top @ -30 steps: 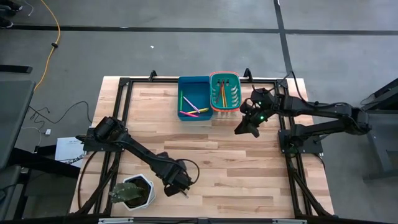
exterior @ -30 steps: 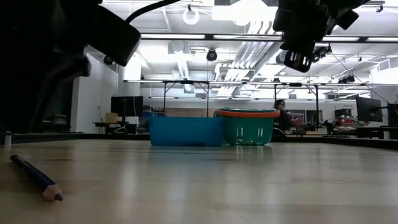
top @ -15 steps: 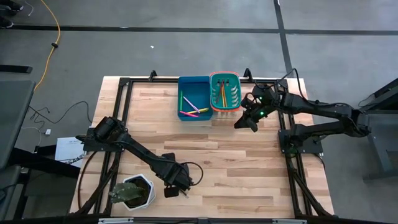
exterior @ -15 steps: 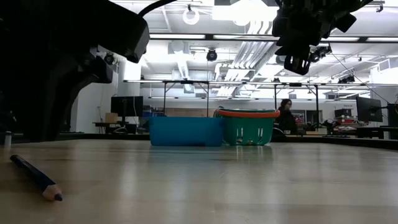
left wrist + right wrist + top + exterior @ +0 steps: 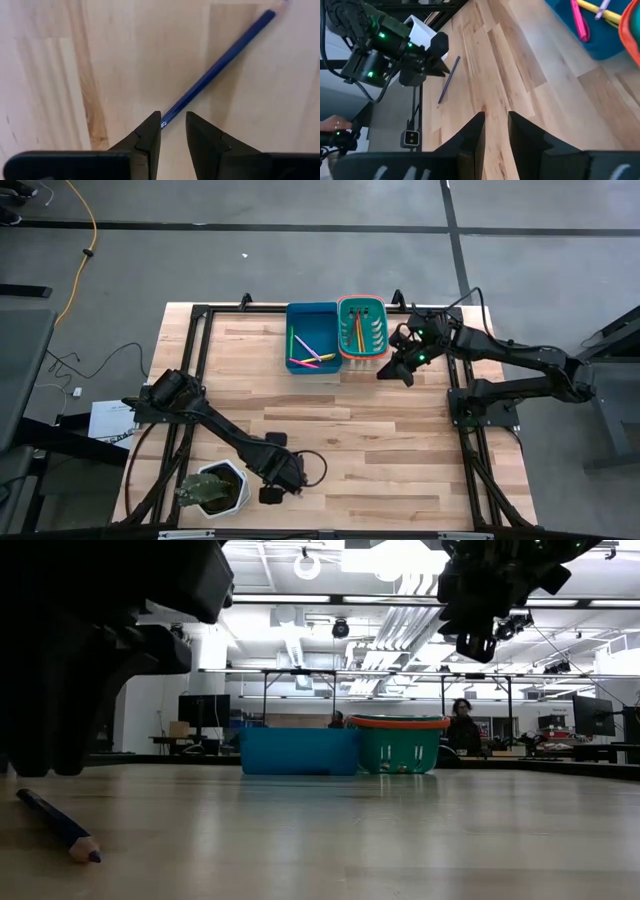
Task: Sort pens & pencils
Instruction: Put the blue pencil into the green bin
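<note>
Our left hand [image 5: 173,131] hangs low over the counter [image 5: 400,450], near its front edge, its two fingers a narrow gap apart and gripping nothing — the blunt end of the dark blue pencil [image 5: 220,62] lies flat on the wood just ahead of the tips. Beside it stands a white pot [image 5: 222,487]. Our right hand [image 5: 495,131] is raised beside the green basket [image 5: 362,326], fingers slightly parted and empty. Coloured pens [image 5: 310,350] lie in the blue bin [image 5: 311,335], others in the basket.
</note>
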`<state>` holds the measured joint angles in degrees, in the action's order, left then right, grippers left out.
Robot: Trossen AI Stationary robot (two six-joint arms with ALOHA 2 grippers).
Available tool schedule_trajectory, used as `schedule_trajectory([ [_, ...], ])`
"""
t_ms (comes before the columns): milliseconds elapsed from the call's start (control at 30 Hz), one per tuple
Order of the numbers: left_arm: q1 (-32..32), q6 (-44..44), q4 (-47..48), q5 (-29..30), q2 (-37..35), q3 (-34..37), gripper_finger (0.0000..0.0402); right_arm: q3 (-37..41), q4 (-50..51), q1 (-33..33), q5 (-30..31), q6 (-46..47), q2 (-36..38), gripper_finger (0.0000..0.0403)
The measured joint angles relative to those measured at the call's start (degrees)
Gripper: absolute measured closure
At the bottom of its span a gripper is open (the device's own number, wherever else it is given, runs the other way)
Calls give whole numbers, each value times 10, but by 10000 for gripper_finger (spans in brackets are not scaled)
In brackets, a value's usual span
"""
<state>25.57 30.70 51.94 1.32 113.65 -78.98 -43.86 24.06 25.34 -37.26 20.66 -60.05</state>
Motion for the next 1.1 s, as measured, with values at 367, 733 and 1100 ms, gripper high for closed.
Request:
schedule_trajectory([
  [367,0,-87,-45,9,0,0,323,0,0,25,0,0,0,327],
  [733,2,-175,-63,8,0,0,323,0,1,36,0,2,0,327],
  [1100,15,-223,-89,-1,0,0,323,0,1,36,15,14,0,327],
])
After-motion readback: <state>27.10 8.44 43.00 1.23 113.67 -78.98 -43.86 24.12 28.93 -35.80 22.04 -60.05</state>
